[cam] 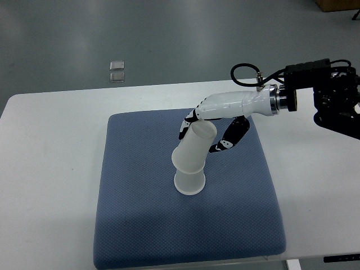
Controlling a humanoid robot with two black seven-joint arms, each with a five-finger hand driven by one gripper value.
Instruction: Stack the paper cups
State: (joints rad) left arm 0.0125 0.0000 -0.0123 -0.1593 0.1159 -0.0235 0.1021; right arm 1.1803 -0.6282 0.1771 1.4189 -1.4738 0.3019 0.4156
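Observation:
Two white paper cups are on the blue pad (140, 225). The lower cup (189, 183) stands upside down near the pad's middle. The upper cup (195, 147) leans tilted on top of it, its closed base up and toward the right. My right hand (209, 130) reaches in from the right edge and its black-and-white fingers (232, 136) curl around the upper cup near its base. The left arm does not show.
The blue pad lies on a white table (50, 169). Beyond the table's far edge, two small grey squares (117, 71) lie on the floor. The right arm's black wrist and cables (320, 90) hang over the table's right end.

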